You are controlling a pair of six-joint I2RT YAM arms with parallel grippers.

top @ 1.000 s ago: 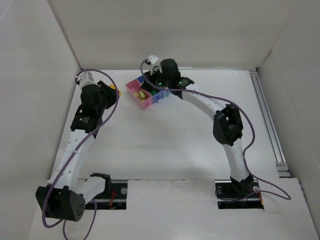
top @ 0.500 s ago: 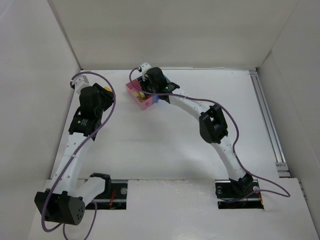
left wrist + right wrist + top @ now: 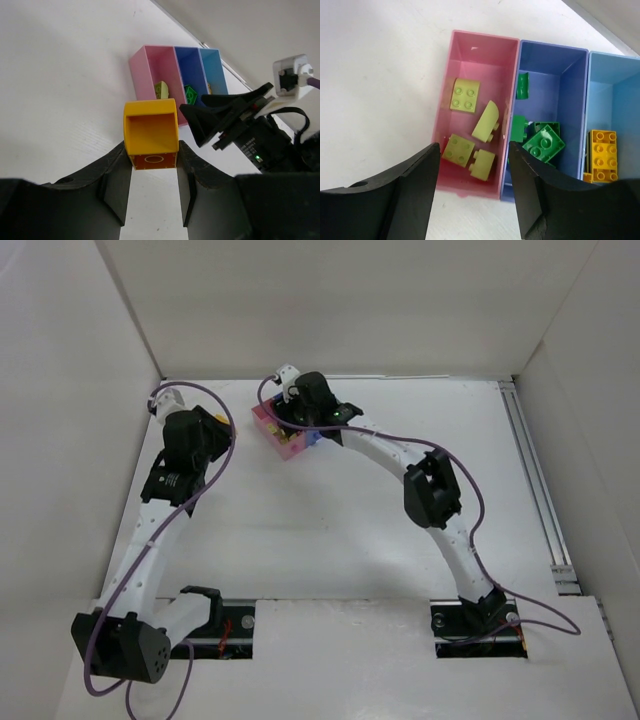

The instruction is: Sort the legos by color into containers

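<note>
Since one second ago, the right arm has lowered its hand over the bins, turning it a little. The left arm has almost not moved.

In the right wrist view, the right hand (image 3: 475, 150) has its fingers apart with nothing between them. It hangs over the lower end of the pink bin. Four pale yellow-green bricks (image 3: 465, 95) lie in this bin. The purple-blue bin (image 3: 552, 47) just beside it holds the dark green bricks (image 3: 543, 144). The light blue bin (image 3: 615, 56) at the right edge of the frame holds orange-yellow bricks (image 3: 604, 154). The three bins touch side by side on the white worktop (image 3: 380, 75).

In the left wrist view, the left hand (image 3: 152, 155) is clamped on one orange-yellow brick (image 3: 150, 132), whose hollow side faces the camera. This brick is in the middle of the frame, below the pink bin and outside all the bins. I cannot tell if it touches the worktop.
</note>
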